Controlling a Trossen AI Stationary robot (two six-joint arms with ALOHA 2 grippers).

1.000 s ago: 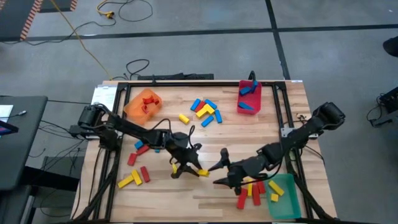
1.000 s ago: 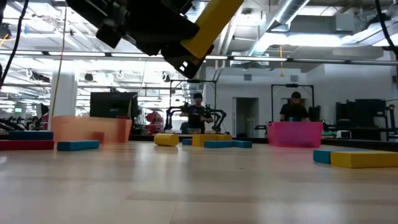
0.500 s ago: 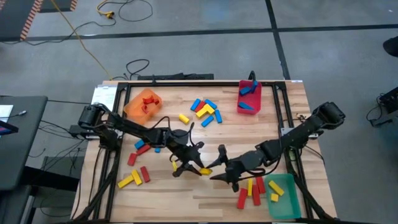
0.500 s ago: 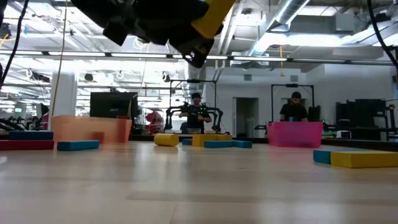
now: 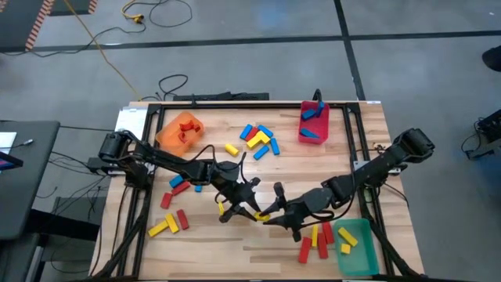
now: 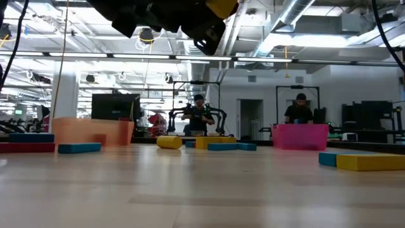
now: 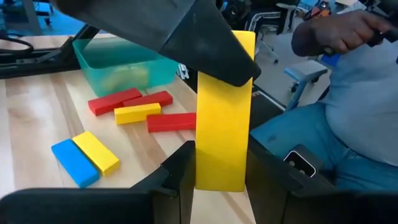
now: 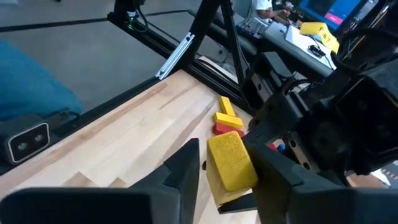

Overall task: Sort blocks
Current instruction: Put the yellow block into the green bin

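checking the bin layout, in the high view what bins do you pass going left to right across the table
orange bin → red bin → green bin

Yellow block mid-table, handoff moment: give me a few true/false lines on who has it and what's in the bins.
1. The left gripper grips one end of the yellow block. True.
2. The right gripper is parked far from that block. False: its fingers sit on either side of the block's other end.
3. The block rests flat on the table. False: the low view shows it lifted.
4. The green bin holds yellow pieces. True.
5. The pink bin holds red blocks. False: it holds blue ones.
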